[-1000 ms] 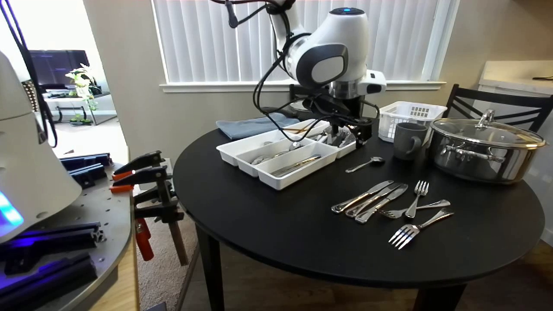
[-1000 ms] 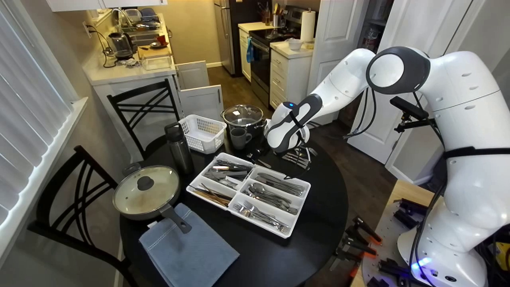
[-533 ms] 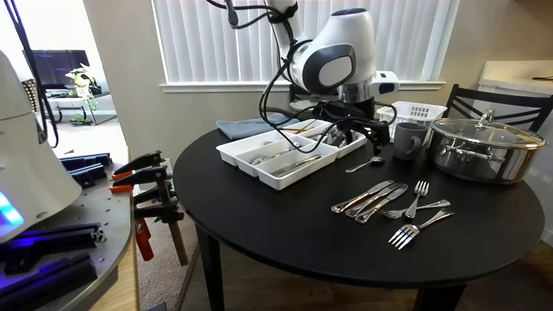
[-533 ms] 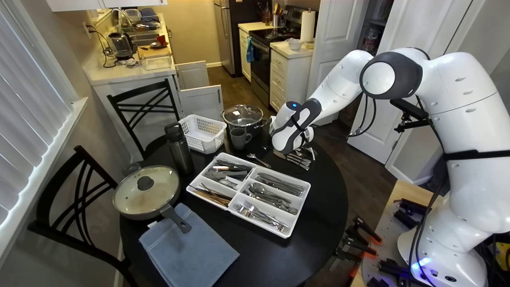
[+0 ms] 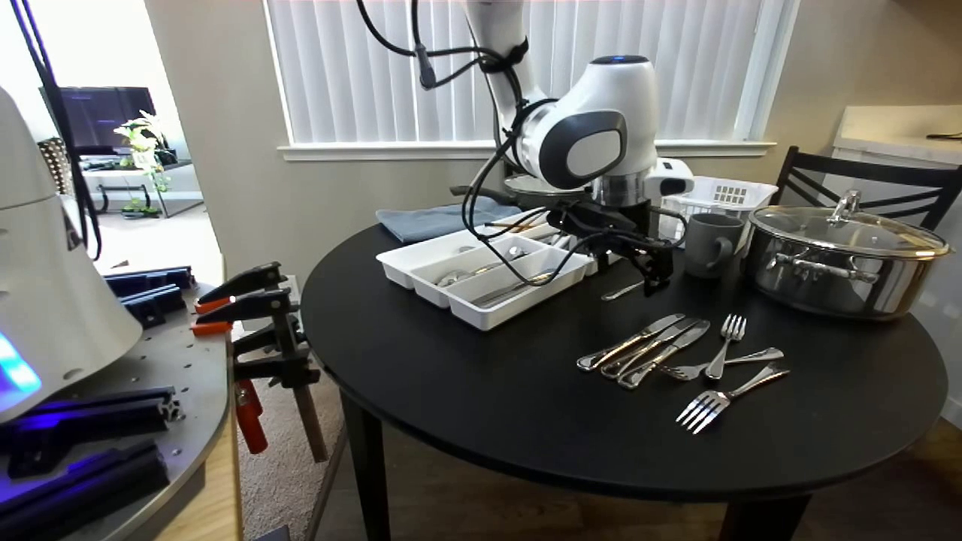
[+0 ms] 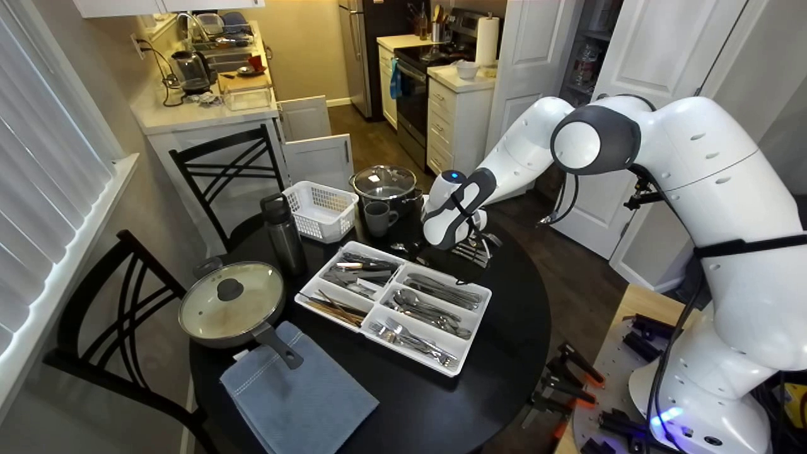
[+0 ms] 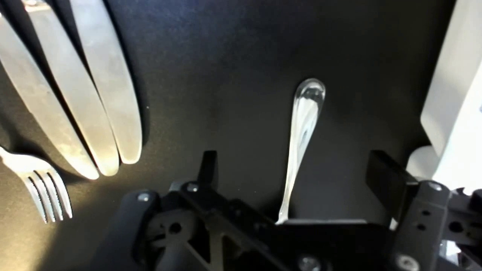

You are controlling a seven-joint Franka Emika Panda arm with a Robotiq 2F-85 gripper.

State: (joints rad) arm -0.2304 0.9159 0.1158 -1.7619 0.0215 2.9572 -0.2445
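Claw (image 7: pixel 295 167), spread wide and unladen, hovers over a spoon (image 7: pixel 303 120) near the plain white cutlery tray (image 5: pixel 526 300).

A home's dining area opens onto a kitchen: in an exterior view, a round table (image 6: pixel 416 403) and black chairs (image 6: pixel 129 315) stand near, a kettle (image 6: pixel 191 70) on the far-left counter (image 6: pixel 161 116), a stove (image 6: pixel 411 104) and refrigerator (image 6: pixel 359 60) at the far end.
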